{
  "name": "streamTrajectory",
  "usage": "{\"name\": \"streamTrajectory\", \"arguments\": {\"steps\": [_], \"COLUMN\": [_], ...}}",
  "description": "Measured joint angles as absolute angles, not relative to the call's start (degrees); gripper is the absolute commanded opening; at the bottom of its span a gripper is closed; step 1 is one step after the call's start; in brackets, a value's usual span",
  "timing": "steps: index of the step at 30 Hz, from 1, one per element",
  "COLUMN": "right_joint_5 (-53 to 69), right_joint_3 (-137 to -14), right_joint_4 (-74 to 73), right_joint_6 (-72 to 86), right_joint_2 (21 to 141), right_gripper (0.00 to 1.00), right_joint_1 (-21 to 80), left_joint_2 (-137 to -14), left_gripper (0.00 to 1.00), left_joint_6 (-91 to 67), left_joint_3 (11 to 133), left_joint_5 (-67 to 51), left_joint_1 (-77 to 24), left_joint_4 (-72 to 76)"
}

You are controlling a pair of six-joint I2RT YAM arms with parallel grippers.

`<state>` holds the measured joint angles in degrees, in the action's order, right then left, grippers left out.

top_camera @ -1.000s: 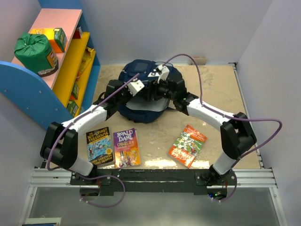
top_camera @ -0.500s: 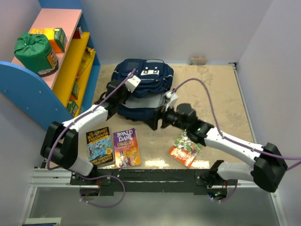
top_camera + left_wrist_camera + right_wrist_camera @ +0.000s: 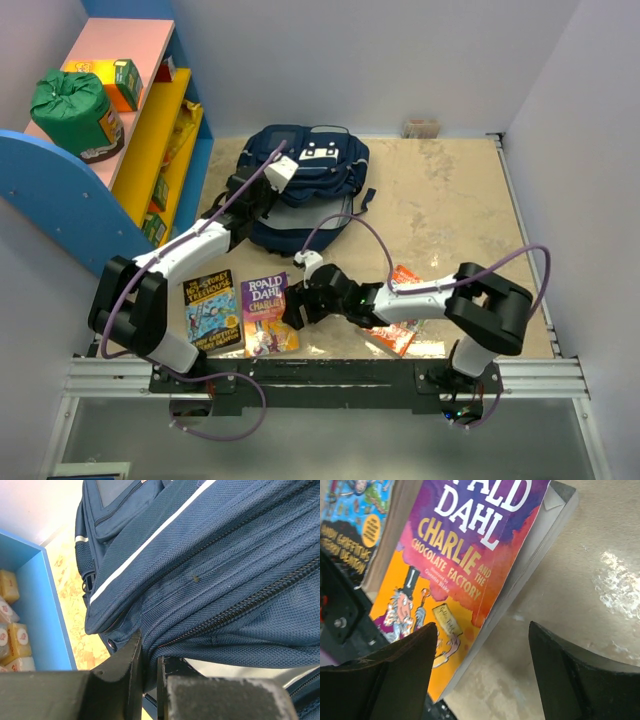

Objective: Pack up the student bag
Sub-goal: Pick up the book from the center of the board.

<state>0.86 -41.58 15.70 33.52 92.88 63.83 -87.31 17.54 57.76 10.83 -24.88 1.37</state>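
Note:
The navy student bag [image 3: 305,175] lies at the back centre of the table. My left gripper [image 3: 258,208] is shut on a fold of its fabric near the zip, at its left near edge; in the left wrist view the bag [image 3: 225,555] fills the frame and the cloth is pinched in the left gripper [image 3: 149,655]. My right gripper [image 3: 297,312] is open and low over the table, at the right edge of the Roald Dahl book [image 3: 265,312]. In the right wrist view the right gripper [image 3: 482,626] straddles the near corner of that book [image 3: 460,555], holding nothing.
A Treehouse book [image 3: 210,310] lies left of the Dahl book. A third book [image 3: 402,312] lies partly under my right arm. The blue and yellow shelf [image 3: 150,150] stands at the left with a green sack [image 3: 72,108] on top. Walls close in on both sides.
My right arm has left the bag and swung down to the near table, now at the Dahl book, its jaws open. The bag has settled flatter. The left gripper kept its hold.

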Motion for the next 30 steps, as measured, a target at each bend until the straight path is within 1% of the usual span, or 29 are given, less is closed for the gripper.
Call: {"name": "streamTrajectory", "arguments": {"steps": [4,5,6,7,9,10,12,13,19,24,26,30], "right_joint_5": [-1.98,-2.72,-3.73,-4.71,-6.66,-7.29,-8.1,-8.49,-7.9,-5.91,-4.73,-2.2], "right_joint_3": [-43.07,-43.62,-44.14,-44.58,-45.06,-45.06,-45.06,-45.06,-42.94,-39.46,-38.24,-36.58], "right_joint_4": [16.97,17.21,17.34,17.63,17.93,17.93,18.74,19.22,24.64,26.94,26.68,23.86], "right_joint_6": [33.61,33.56,33.54,33.45,33.45,33.43,33.47,33.54,34.57,34.59,34.57,34.57], "right_joint_2": [96.73,97.32,97.97,98.59,99.39,99.63,100.03,100.05,99.88,96.73,93.01,80.2], "right_gripper": [0.66,0.61,0.59,0.51,0.42,0.28,0.13,0.0,0.0,0.0,0.0,0.0], "right_joint_1": [65.21,65.45,65.76,65.98,66.3,66.43,66.48,66.48,66.3,66.19,66.15,64.73], "left_joint_2": [-87.33,-87.35,-87.39,-87.42,-87.44,-87.44,-87.44,-87.44,-87.44,-87.44,-87.44,-87.44], "left_gripper": [0.0,0.0,0.0,0.0,0.0,0.0,0.0,0.0,0.0,0.0,0.0,0.0], "left_joint_6": [17.5,17.5,17.47,17.47,17.45,17.41,17.26,17.19,17.06,17.06,17.06,17.06], "left_joint_3": [57.76,57.76,57.76,57.76,57.76,57.78,57.78,57.78,57.78,57.78,57.78,57.78], "left_joint_5": [10.96,10.96,10.96,10.96,10.96,10.96,10.96,10.96,10.96,10.96,10.96,11.0], "left_joint_1": [-24.88,-24.88,-24.88,-24.88,-24.88,-24.88,-24.88,-24.88,-24.88,-24.88,-24.88,-24.88], "left_joint_4": [1.39,1.37,1.37,1.37,1.34,1.37,1.37,1.37,1.37,1.37,1.37,1.37]}}
